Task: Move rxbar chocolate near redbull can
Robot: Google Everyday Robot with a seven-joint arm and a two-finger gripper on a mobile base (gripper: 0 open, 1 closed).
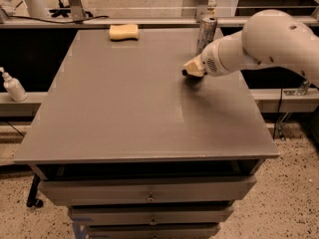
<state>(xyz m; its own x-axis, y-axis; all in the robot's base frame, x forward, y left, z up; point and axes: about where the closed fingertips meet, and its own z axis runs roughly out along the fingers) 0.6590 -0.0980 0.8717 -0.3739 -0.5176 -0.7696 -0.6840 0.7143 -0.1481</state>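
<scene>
rxbar chocolate: only a thin black sliver of the flat wrapper shows, right of centre in the upper half of the frame, tucked under the tip of the cream-coloured gripper. The rest is hidden by the gripper and its shadow. Wrapper lettering is not readable.

Gripper sits on the end of a thick white robot arm that comes in from the right edge of the frame, tip pointing left and down at the table. Cannot tell if the gripper is open, closed or clamped on the bar. Can't tell either whether the bar rests on the surface or is lifted.

redbull can: slim, tall silver-grey metal can, upright near the table's back edge, just above and slightly right of the gripper in the frame. Near the bar but apart from it. Markings too faint to read.

Around:
- Pale yellow sponge, upper left of centre at the back of the table, well apart from bar and can.
- Grey flat-topped table, with metal drawers below it.
- White pump bottle on a ledge at the left edge.
- The arm blocks the view of part of the table's right edge.
</scene>
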